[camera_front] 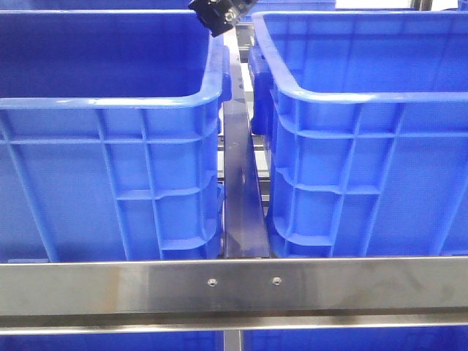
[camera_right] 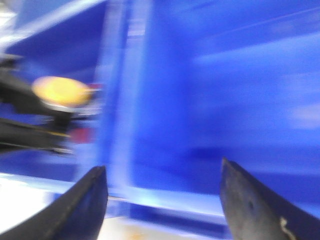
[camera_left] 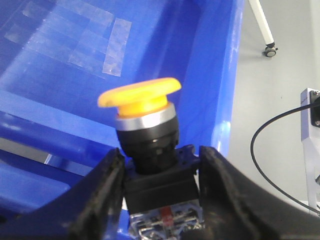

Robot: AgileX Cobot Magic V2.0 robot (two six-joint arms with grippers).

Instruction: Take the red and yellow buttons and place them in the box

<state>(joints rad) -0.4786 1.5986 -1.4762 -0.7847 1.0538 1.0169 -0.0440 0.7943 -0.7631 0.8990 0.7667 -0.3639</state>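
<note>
Crates first: two large blue crates stand side by side in the front view, the left crate (camera_front: pixel 110 146) and the right crate (camera_front: pixel 365 146), ribbed on their outer walls and thick at the rim, with a narrow metal bar (camera_front: pixel 241 190) running between them. A steel rail (camera_front: pixel 234 289) crosses in front of both. Near the top of the gap between the crates, a small black part (camera_front: pixel 216 16) of one of my arms shows over the left crate's inner rim; which arm I cannot tell from that view.

My left pincer (camera_left: pixel 161 165) is clamped on the black square body of the yellow button (camera_left: pixel 140 95), one finger (camera_left: pixel 102 195) on each side of that body. The button's orange-yellow domed cap sits above a silver collar and a black neck, straight out beyond my fingertips and tilted slightly. Behind it lies the blue inner wall and floor of a crate (camera_left: pixel 65 55), with pale tape patches (camera_left: pixel 117 47) on the floor. Past the crate's rim is grey floor with a black cable (camera_left: pixel 265 150).

My right pincer (camera_right: pixel 162 197) is spread wide with nothing between its fingers (camera_right: pixel 87 200). Its view is heavily blurred: blue crate wall ahead, and off to one side the yellow cap held between dark fingers. The red button is not visible in any view.
</note>
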